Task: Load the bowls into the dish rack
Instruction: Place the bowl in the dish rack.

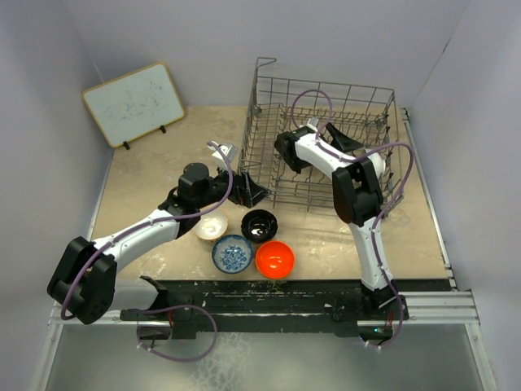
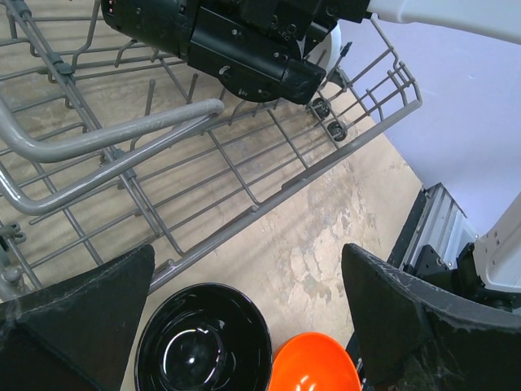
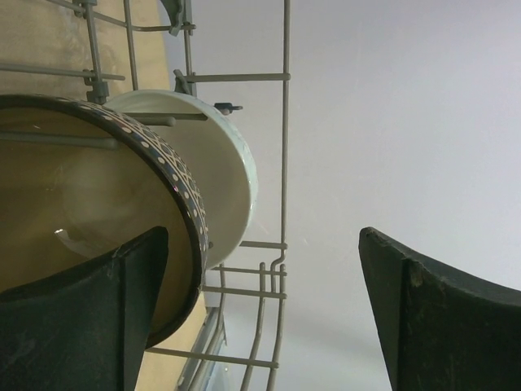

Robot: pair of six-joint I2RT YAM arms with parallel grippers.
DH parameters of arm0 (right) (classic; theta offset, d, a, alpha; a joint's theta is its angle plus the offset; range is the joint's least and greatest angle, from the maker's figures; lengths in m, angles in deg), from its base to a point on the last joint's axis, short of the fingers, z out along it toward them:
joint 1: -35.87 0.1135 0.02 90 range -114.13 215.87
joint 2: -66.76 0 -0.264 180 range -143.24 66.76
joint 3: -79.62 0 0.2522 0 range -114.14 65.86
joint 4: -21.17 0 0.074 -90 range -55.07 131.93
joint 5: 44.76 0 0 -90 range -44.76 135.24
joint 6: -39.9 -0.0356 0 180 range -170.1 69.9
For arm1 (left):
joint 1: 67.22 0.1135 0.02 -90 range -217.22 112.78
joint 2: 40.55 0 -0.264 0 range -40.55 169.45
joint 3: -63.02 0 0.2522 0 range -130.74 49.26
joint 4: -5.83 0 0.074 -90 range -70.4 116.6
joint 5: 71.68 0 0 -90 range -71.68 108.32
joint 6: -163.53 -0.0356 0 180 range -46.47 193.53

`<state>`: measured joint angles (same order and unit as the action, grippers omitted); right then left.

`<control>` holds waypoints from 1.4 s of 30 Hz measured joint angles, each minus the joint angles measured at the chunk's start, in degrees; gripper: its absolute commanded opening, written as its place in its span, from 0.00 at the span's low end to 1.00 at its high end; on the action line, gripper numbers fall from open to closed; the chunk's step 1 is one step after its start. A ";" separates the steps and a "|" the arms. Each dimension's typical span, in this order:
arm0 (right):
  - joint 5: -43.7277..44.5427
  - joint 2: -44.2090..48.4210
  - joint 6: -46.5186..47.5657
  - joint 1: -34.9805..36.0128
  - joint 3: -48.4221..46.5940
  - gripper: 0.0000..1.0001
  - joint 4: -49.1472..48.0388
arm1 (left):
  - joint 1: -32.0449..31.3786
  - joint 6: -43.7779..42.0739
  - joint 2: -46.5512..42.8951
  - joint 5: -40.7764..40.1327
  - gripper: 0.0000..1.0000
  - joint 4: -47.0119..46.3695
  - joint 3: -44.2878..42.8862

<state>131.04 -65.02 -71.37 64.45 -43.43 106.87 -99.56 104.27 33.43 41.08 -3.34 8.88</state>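
Top external view: dish rack [image 1: 326, 86] on table [image 1: 146, 187], far right. Right gripper [image 3: 260, 236] is inside it, jaws released wide, beside brown-rimmed bowl [image 3: 98, 220] and white bowl [image 3: 224, 175], both standing on edge. Left gripper [image 2: 248, 252] is spread open, empty, above black bowl [image 2: 203, 346]. Cream bowl [image 1: 211, 226], blue-patterned bowl [image 1: 232, 253] and orange bowl [image 1: 274, 259] sit outside rack.

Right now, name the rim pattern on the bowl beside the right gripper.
Bowl: dark rim with pale dots; clearest in right wrist view.
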 measured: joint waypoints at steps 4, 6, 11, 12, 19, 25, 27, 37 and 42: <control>-0.57 0.42 -0.15 0.02 0.46 1.00 -0.07 | 0.00 0.00 0.04 0.00 0.99 0.00 0.00; -0.94 0.72 -0.28 0.11 0.96 1.00 -0.11 | 0.00 0.00 0.07 0.02 0.99 0.00 0.00; -4.42 1.62 0.59 0.24 2.58 1.00 -1.44 | 0.00 -0.04 0.46 0.04 0.99 -0.26 0.00; -5.60 2.43 2.01 0.24 3.91 1.00 -3.39 | 0.00 -0.04 0.50 0.07 0.99 -0.37 0.00; -19.67 10.67 14.64 0.35 10.27 1.00 -17.57 | 0.00 -0.22 1.60 0.50 0.99 -1.40 -0.42; -34.03 18.40 20.37 1.97 10.12 1.00 -28.17 | 0.35 -0.39 2.10 -0.04 0.99 -1.36 -0.87; -38.10 19.89 21.49 2.62 9.94 1.00 -30.88 | 0.35 -0.39 2.14 -0.07 0.99 -1.16 -1.01; -54.53 28.13 18.99 2.58 8.81 1.00 -34.69 | 0.35 -0.55 2.32 -0.31 0.99 3.10 -3.32; -61.86 38.95 13.49 0.09 8.33 1.00 -33.07 | 0.33 -0.68 2.12 -0.57 0.99 8.92 -6.34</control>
<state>69.19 -26.08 -57.89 64.54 -35.11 73.80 -99.23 103.59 35.55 40.51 5.57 2.54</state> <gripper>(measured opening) 0.998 0.990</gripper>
